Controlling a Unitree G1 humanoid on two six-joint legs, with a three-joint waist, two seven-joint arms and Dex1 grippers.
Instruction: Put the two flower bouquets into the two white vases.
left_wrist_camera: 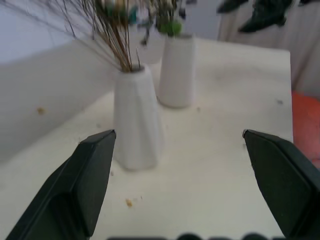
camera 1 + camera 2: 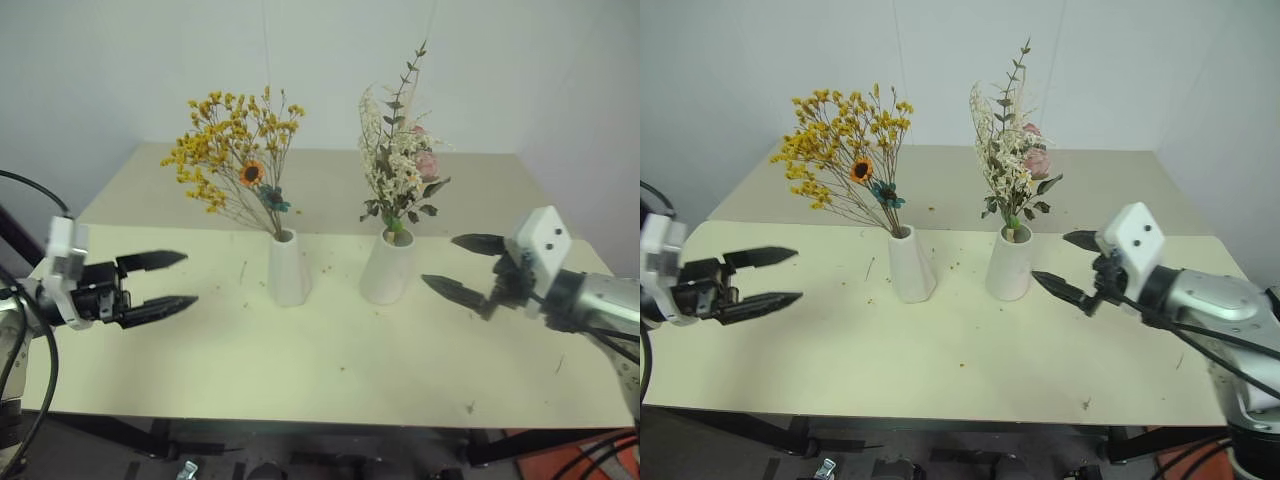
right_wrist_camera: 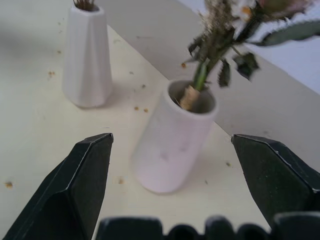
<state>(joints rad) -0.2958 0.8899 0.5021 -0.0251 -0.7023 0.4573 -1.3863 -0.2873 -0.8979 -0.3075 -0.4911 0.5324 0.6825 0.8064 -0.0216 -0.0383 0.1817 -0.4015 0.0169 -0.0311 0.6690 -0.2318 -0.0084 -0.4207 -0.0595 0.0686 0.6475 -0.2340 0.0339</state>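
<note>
Left hand (image 2: pixel 165 281) open wide, empty, left of the slim vase (image 2: pixel 288 267). Right hand (image 2: pixel 463 267) equally open, empty, right of the wide vase (image 2: pixel 387 266). Yellow bouquet (image 2: pixel 232 150) stands in the slim vase; cream-pink bouquet (image 2: pixel 400 150) in the wide one, mid-worktop (image 2: pixel 330 370). Judgement: both placements done, nothing left.

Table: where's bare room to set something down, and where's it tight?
Free: the table's front strip before both vases, and each side between a vase and the open left gripper or right gripper. Tight: the gap between the slim vase and wide vase.
</note>
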